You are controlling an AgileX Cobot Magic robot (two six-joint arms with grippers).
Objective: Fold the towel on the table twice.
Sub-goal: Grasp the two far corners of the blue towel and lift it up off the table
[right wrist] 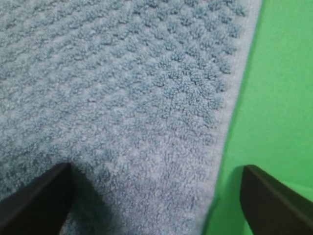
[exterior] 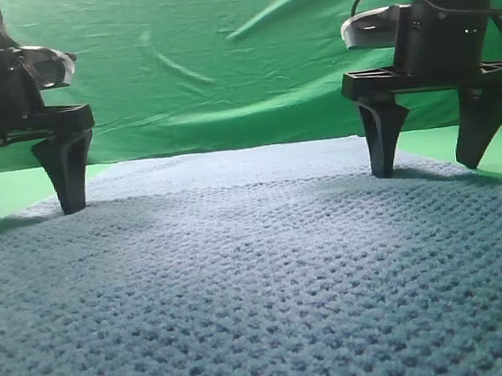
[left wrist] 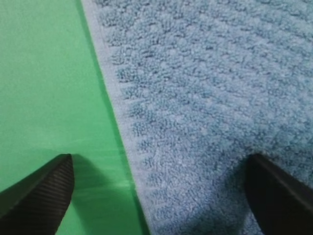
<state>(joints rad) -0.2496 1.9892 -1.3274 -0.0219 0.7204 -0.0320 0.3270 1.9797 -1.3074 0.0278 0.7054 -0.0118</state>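
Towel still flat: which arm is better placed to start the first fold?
Neither: left tool and right tool both stand open astride opposite side edges of the towel, one finger on cloth, one over the table.

We list: towel [exterior: 261, 277] flat on the bench [exterior: 500, 146], filling the view from 6 o'clock. Left pincer [exterior: 23, 191] at 10 o'clock, straddling its left edge; right pincer [exterior: 428, 145] at 2 o'clock, straddling its right edge. Backdrop cloth [exterior: 218, 56] behind, 12 o'clock.

Bright, even light; soft shadows under each end effector; wrist views slightly blurred.
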